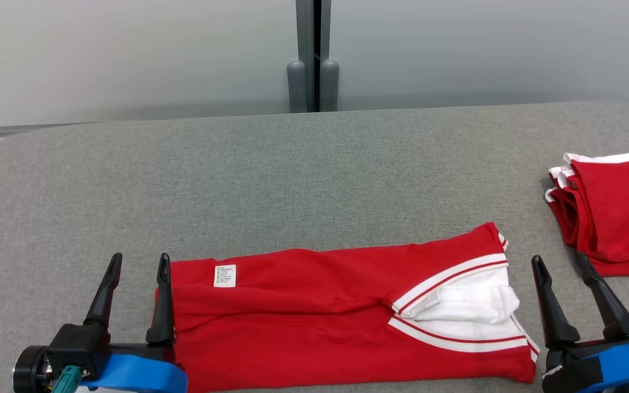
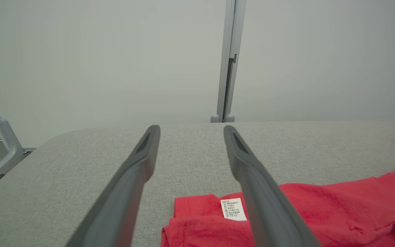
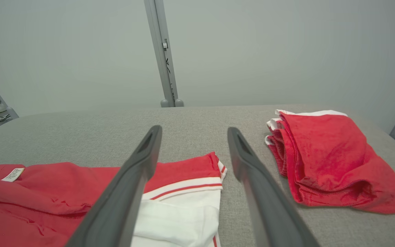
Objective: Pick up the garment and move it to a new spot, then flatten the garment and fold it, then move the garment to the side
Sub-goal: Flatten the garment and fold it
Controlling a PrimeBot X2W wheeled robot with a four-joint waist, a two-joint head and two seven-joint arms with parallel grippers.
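**One folded garment between two open grippers**

One grey fabric-covered table [image 1: 314, 164] spreads ahead of both grippers. One grey upright post [image 1: 313, 82] rises at its far edge, well ahead of them.

One red garment [image 1: 303, 322] lies folded into a long band on the table, stretching from the left gripper [image 1: 140, 257] across to a spot just short of the right gripper [image 1: 560, 259]. Its red hem end lies below the left gripper's inner finger. Its white-striped end, with one white panel [image 1: 467, 305] showing, lies just inside the right gripper's inner finger, with bare table between them.

One separate stack of red cloth [image 1: 620, 218] with white edging lies ahead of the right gripper and to its outer side, apart from the garment. How many pieces are in it cannot be told.

Two grippers are in view, each with two dark fingers. Both have their fingers spread wide with nothing between them; the left wrist view [image 2: 190, 127] and right wrist view [image 3: 194, 128] show table and part of the garment through each gap.

One small white label [image 1: 225, 275] sits on the garment's hem end, below the left gripper's inner finger.
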